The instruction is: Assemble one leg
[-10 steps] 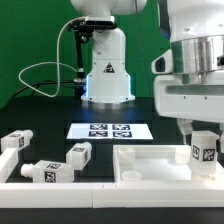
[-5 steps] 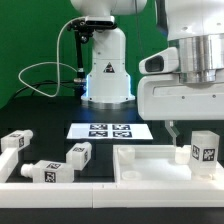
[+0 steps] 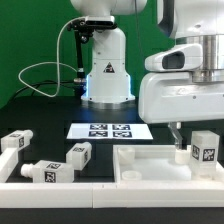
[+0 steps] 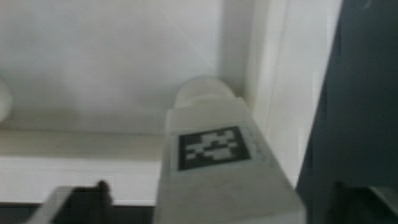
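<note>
Leg (image 3: pixel 204 148) stands upright in tray (image 3: pixel 140 160) corner, 4 o'clock. Judged light, rigid, smooth; grip flat opposing sides. Tool (image 4: pixel 80 200) empty above it, spread wide.

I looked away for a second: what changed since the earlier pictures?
The end effector opened wider near the leg standing in the tray-shaped part. The three loose legs and the marker board stayed put.
</note>
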